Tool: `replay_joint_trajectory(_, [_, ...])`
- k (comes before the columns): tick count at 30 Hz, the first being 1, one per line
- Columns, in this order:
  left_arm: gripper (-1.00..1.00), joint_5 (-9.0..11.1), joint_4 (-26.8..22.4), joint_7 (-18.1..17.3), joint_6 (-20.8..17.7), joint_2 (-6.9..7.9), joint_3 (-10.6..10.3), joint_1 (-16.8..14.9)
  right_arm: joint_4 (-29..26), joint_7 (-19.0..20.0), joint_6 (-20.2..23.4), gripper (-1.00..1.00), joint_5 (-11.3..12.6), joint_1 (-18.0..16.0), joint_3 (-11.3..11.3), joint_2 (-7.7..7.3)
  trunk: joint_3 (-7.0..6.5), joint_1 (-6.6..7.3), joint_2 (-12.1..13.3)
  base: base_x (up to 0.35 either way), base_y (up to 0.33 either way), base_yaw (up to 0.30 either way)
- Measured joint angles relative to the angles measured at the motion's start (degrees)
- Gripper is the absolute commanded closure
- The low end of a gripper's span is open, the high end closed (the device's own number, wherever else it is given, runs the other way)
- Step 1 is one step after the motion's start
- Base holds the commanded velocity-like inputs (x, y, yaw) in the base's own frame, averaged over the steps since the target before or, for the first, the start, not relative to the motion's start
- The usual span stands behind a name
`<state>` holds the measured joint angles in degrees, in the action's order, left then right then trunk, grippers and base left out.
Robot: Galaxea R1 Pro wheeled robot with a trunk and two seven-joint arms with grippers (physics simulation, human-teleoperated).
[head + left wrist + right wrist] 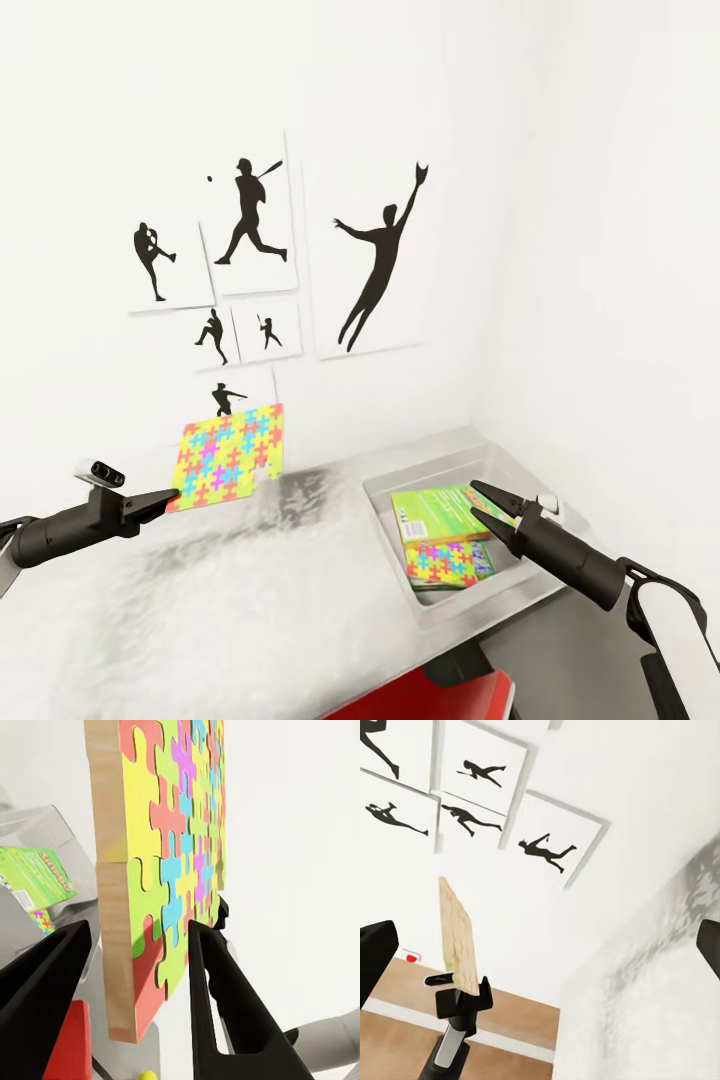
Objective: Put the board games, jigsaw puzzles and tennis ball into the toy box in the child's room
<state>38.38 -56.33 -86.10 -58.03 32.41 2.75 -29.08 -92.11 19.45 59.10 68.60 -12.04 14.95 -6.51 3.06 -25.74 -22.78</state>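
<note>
Worktop (200,600) nearest, pale and speckled, and over its left side the left pincer (172,494) is clamped on the lower corner of a jigsaw puzzle (228,455), holding it upright and clear of the surface, likely so it can travel across. To the right, the right pincer (490,502) hangs with jaws apart over the toy box (395,485), where a green board game (440,508) lies tilted on another puzzle sheet (445,560). Far behind, athlete silhouettes (375,260) line the white wall.
</note>
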Motion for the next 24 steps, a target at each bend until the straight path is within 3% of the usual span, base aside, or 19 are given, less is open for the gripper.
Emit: replay_joint_trajectory(24, [1.0,0.02,0.0,-0.07,0.0,0.0,0.0,0.01,0.0,0.0,0.0,-1.0,0.0,0.06,0.09,-0.09,0.0,0.0,0.0,0.013,0.0,0.0])
